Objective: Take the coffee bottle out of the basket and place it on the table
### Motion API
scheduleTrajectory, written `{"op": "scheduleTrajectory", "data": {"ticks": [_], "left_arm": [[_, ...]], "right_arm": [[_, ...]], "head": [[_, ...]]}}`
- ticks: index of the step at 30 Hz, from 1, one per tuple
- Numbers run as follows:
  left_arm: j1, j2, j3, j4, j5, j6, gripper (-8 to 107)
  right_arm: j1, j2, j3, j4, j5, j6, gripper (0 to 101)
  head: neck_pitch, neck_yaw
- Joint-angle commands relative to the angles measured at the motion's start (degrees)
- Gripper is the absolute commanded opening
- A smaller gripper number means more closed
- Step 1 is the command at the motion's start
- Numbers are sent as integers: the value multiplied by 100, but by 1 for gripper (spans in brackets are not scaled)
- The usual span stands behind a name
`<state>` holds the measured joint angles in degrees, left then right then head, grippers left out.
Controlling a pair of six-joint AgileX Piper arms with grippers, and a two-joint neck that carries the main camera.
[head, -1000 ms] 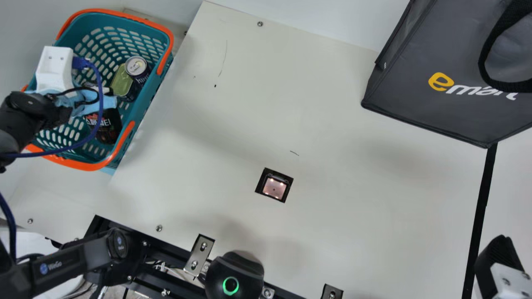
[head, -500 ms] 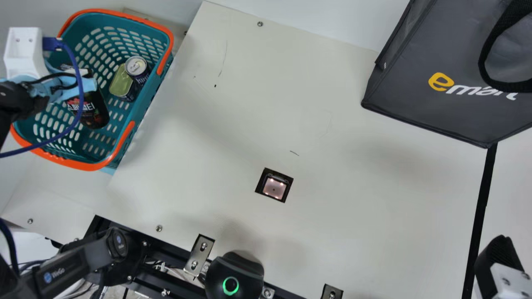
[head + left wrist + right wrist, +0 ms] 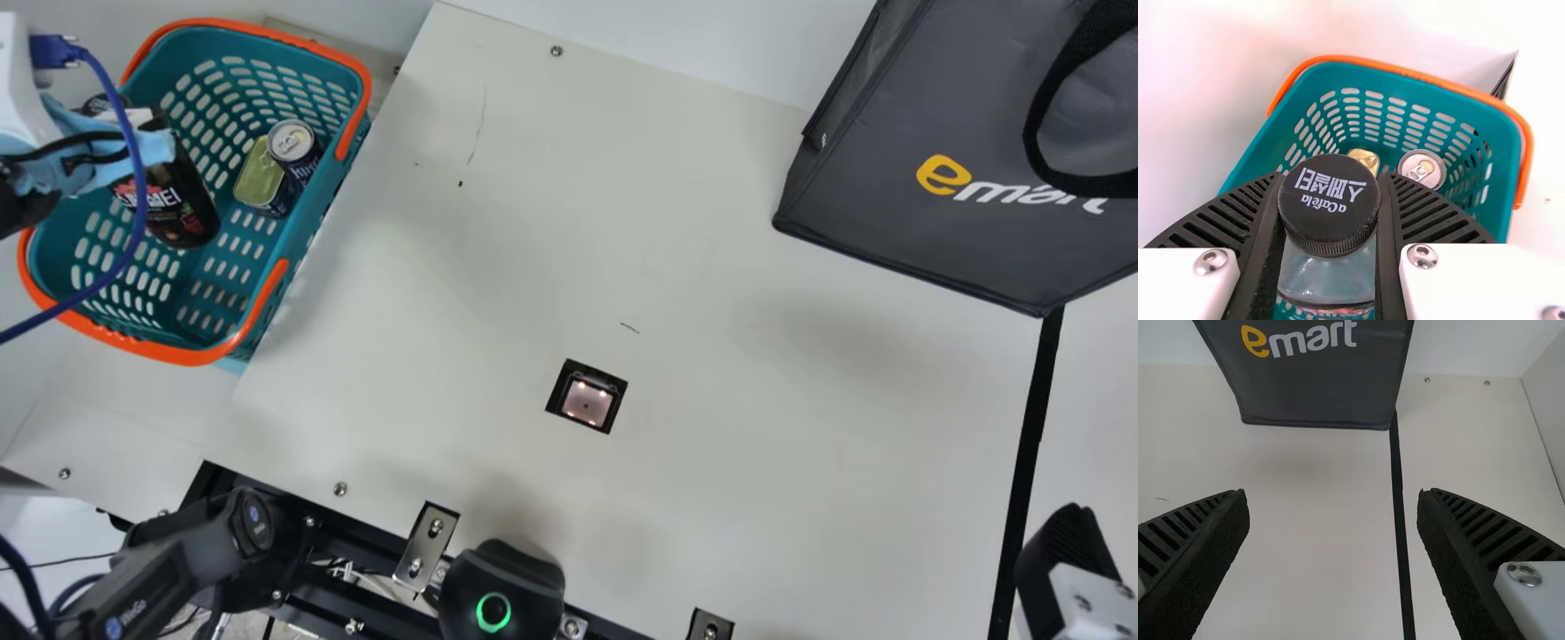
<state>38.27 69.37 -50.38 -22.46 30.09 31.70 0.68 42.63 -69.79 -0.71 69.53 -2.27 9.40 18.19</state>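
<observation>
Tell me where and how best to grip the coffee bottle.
Best take the coffee bottle around its upper part, at the cap, coming from above with fingers on opposite sides. Its round cap faces up through the basket's open top, while the walls would likely hinder a low side grip.

The main view's right edge cuts off the dark bag (image 3: 889, 209) and right claw (image 3: 1062, 564).
</observation>
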Motion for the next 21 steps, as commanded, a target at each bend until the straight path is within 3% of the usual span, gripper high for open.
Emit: {"op": "scheduleTrajectory", "data": {"ticks": [1,21], "left_arm": [[-33,-106,-57,69,91,-153,10],[-892,-871,-583,762,786,-1303,10]], "right_arm": [[0,0,0,0,0,0,91],[0,0,0,0,5,0,91]], "head": [[-148,23],[-148,23]]}}
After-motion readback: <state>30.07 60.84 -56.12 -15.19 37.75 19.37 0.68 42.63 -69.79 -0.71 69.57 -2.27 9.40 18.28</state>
